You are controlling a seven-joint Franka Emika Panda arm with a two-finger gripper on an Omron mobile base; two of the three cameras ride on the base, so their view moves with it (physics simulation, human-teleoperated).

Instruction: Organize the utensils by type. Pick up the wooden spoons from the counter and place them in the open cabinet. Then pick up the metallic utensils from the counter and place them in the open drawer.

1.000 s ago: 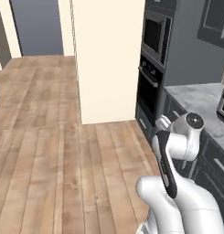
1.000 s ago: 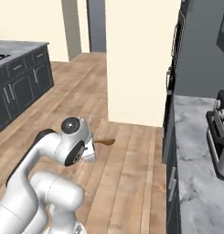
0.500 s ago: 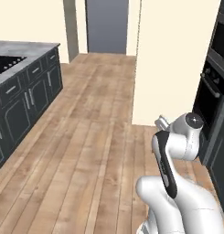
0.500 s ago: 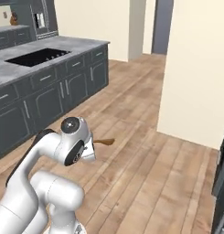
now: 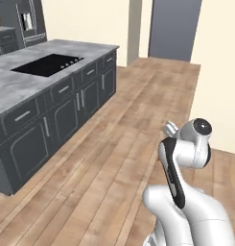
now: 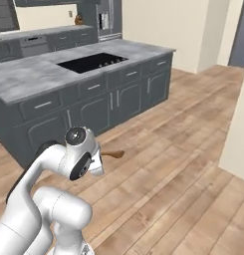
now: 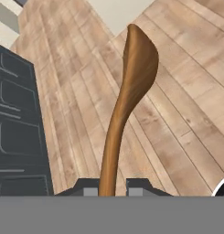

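An orange-brown wooden spoon rises from between the two dark fingertips of the gripper, which is pinched on the lower end of its handle; in the hand view the slim handle runs from six o'clock up toward twelve, curving slightly to one o'clock, where the oval bowl ends near the top of the picture. In the right base view the same spoon juts out sideways from the hand toward three o'clock, held in the air above the wood plank floor, touching nothing else. The white arm is folded close over the base, its wrist joint lying at four o'clock in the left base view and at eight o'clock in the right base view. Beyond the arm, at ten o'clock in both base views, stands a kitchen island with a grey marble counter, a black cooktop set into it, and dark grey lower cabinet fronts with silver bar handles. In the hand view dark grey cabinet fronts occupy nine o'clock. A cream wall stands at twelve o'clock and a grey door at one o'clock in the left base view.
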